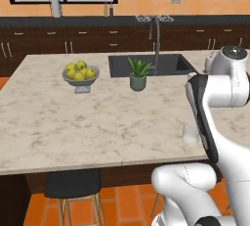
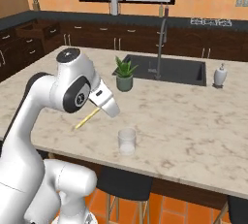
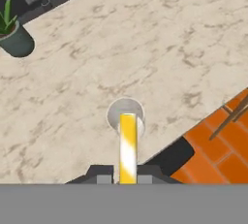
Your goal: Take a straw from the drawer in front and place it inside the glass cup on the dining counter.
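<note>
My end effector [image 3: 128, 180] is closed on the thin straight yellow-tan straw [image 3: 128, 148], one dark finger tip pressed against each side of it at the bottom of the hand view. From there the straw runs away from me, and its far end lies over the round mouth of the small clear cylindrical glass cup [image 3: 125, 115]; I cannot tell whether the tip is inside the rim or just above it.

In the right base view the straw [image 2: 87, 119] slants down and to the left from under my white wrist, above the beige marbled stone counter [image 2: 193, 121]. The cup [image 2: 127, 141] stands upright near the counter's front edge, just beside my hand. In the left base view the cup [image 1: 189, 135] is partly hidden behind my forearm.

Farther back on the counter a small green potted plant in a grey pot [image 2: 124, 75] stands just in front of the dark inset sink [image 2: 169, 68] with its curved tap [image 2: 160, 48]. A grey bowl of yellow-green fruit [image 1: 80, 75] sits left of the plant, and a white soap bottle [image 2: 220, 75] stands beside the sink's right end.
</note>
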Robot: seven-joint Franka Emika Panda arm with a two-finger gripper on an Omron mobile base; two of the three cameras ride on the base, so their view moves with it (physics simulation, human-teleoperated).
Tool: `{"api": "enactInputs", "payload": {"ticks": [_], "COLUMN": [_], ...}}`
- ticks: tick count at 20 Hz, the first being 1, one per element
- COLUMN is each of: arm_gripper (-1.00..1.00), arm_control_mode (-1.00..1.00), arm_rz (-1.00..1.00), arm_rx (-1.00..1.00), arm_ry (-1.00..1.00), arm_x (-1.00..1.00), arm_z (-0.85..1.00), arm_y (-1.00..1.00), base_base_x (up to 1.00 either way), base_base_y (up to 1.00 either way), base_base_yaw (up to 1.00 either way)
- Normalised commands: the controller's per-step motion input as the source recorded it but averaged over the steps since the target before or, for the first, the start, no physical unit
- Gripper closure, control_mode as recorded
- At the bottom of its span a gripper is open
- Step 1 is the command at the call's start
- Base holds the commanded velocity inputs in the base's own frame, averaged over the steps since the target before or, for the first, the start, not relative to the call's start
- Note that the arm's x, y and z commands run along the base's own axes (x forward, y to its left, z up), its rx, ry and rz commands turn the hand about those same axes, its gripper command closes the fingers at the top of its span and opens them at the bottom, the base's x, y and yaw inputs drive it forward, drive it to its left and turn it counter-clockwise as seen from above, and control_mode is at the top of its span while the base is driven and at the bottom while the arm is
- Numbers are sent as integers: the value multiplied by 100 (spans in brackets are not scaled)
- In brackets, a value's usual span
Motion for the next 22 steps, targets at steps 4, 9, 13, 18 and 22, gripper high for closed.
{"api": "enactInputs", "payload": {"ticks": [4, 9, 13, 18, 22], "arm_gripper": [100, 100, 100, 100, 100], "arm_control_mode": [-100, -100, -100, -100, -100], "arm_rz": [33, 39, 41, 39, 23], "arm_rx": [0, 0, 0, 0, 0], "arm_ry": [-30, -39, -44, -43, -27], "arm_x": [0, 0, 0, 0, 0], "arm_z": [29, 33, 23, 10, 8], "arm_y": [-96, -78, -48, -4, 51], "base_base_x": [0, 0, 0, 0, 0], "base_base_y": [0, 0, 0, 0, 0], "base_base_yaw": [0, 0, 0, 0, 0]}}
